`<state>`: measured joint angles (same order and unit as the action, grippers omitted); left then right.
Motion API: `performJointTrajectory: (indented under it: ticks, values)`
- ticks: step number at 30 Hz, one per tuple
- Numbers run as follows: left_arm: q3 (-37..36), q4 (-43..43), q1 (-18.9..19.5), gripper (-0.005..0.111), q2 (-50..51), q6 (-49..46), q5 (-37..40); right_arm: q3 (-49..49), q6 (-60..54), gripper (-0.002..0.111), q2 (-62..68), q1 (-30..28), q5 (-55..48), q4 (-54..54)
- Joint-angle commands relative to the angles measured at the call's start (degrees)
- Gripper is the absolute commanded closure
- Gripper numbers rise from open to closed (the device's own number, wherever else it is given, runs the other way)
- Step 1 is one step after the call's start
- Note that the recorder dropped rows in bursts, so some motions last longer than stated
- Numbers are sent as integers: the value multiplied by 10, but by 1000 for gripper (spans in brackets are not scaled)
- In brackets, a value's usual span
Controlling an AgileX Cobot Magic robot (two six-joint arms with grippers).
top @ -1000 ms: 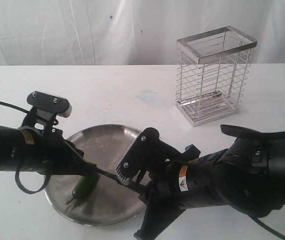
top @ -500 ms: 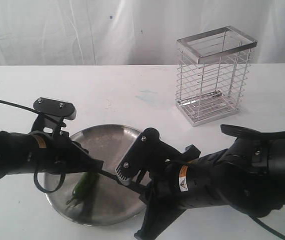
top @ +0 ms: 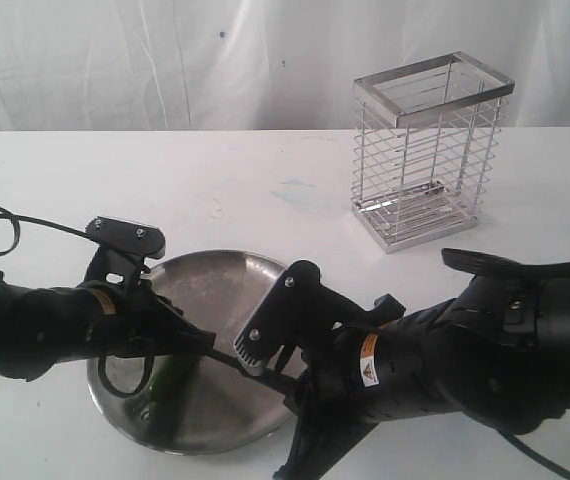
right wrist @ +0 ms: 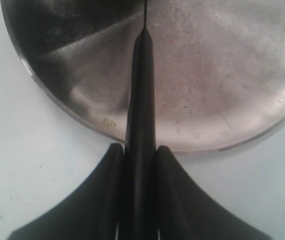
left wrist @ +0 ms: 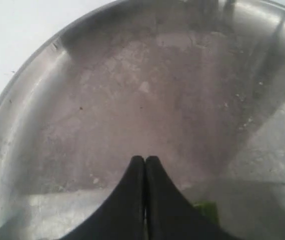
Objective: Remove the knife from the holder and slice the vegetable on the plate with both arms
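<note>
The knife (right wrist: 141, 100) was pinched by the right fingers (right wrist: 113, 165) above the plate (top: 215, 270); left fingers (left wrist: 135, 172) were pressed together beside the pepper (top: 170, 372), which should be steadied before slicing.

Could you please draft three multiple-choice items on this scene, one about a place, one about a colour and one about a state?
1. Where does the pepper lie?
A. on the plate
B. in the holder
C. on the bare table

2. What colour is the knife?
A. silver
B. black
C. white

3. How is the right hand?
A. open and empty
B. shut on the knife
C. shut on the pepper

Answers: 1 A, as the exterior view shows the green pepper on the steel plate by the left hand. 2 B, as handle and blade are all black in the right wrist view. 3 B, as its fingers clamp the knife handle from both sides.
</note>
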<state>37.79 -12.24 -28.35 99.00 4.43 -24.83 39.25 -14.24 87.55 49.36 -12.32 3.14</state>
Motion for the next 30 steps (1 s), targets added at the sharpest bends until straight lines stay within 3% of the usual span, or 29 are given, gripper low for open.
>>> performJointTrajectory:
  ticks: [1,6,15,20,30]
  values:
    - [-4,-2,-3,106,-44,0,16,1,-4,108,0,2,-8,-1]
    - [-4,-2,-3,106,-98,0,68,1,-4,108,0,2,-8,-1]
    - [-4,-1,-4,106,-105,14,145,1,-4,108,27,2,-9,-2]
    - [-4,1,-41,106,-105,17,140,2,-4,108,29,2,4,-2]
    - [-4,13,-73,106,-105,41,128,2,-4,108,29,2,4,-2]
